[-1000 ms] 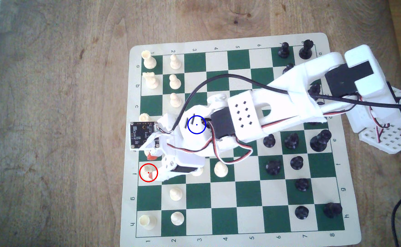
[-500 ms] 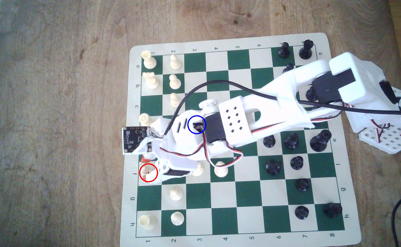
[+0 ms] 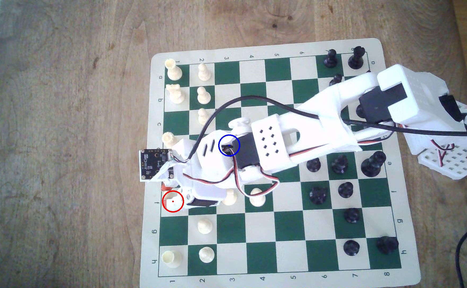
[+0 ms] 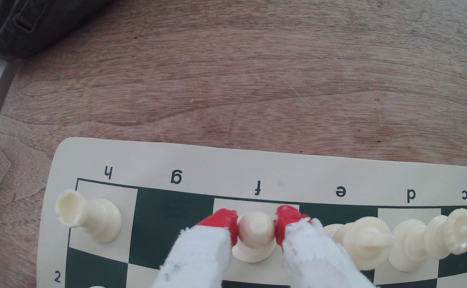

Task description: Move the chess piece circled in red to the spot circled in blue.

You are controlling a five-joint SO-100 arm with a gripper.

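The bishop (image 4: 255, 231), a slim cream piece on a round base, stands upright on the cream f1 square at the board's edge, inside the red ring (image 3: 173, 201). The blue-ringed spot (image 3: 229, 145) lies on file d, third column, its square hidden under the arm.

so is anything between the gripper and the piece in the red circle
Nothing visible. In the wrist view the gripper has a red fingertip on each side of the cream piece on the f square, right up against it. The neighbouring cream pieces on e and d stand beside the gripper, not in the gap.
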